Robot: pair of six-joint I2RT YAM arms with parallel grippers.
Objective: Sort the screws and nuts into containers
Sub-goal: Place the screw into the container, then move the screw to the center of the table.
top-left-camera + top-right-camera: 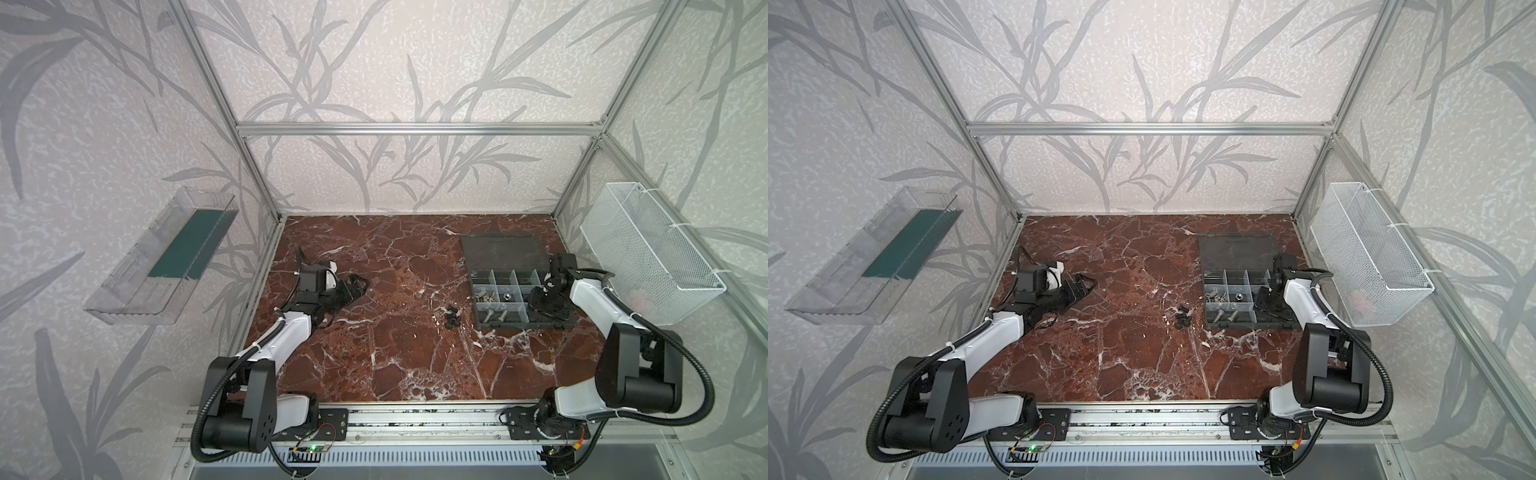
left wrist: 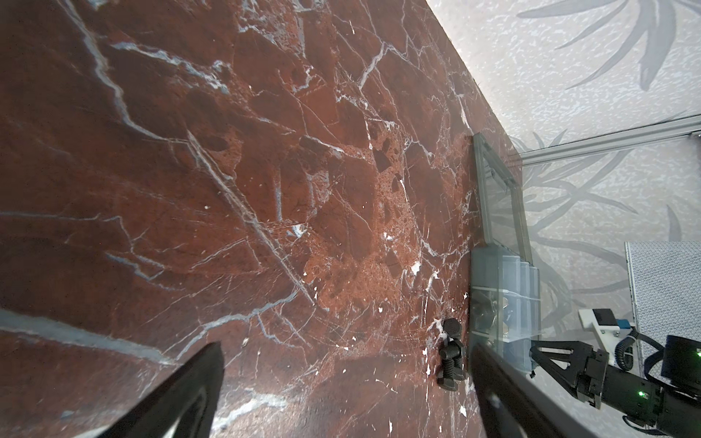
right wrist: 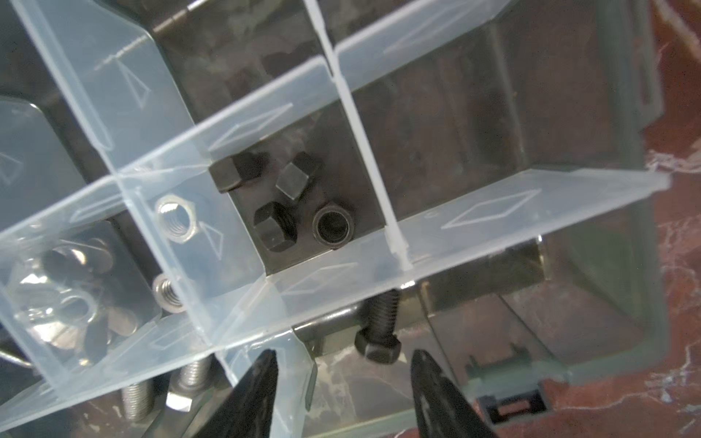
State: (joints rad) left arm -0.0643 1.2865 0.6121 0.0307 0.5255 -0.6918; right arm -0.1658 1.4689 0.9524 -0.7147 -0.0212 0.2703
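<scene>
The black bolt (image 3: pixel 377 330) lay on the floor of a front-row compartment of the organiser box (image 1: pixel 500 325), next door to the silver bolts (image 3: pixel 189 383). The right gripper (image 3: pixel 343 366) hung just over it, jaws parted wider than the bolt's head, nothing pinched: a release, by the look of it. Behind the divider (image 3: pixel 379 242) sat the black nuts (image 3: pixel 299 204), with the silver nuts (image 3: pixel 176 220) one cell along, so the sorting looked well under way. The lid (image 1: pixel 503 249) lay flat open behind the box. Out on the table (image 1: pixel 395 353), just beside the box's left wall, a small heap of loose black screws (image 1: pixel 452 318) waited, and those looked like the next job. The left gripper (image 1: pixel 359 286) sat well apart from them, its jaws wide and empty too. To finish this step cleanly, the right arm would do best to rise straight up until its fingertips cleared the pale dividers. A sideways swing too early could catch a wall and jolt the box. At the heap, the safest pick seemed one screw at a time, pinched across the shaft.
</scene>
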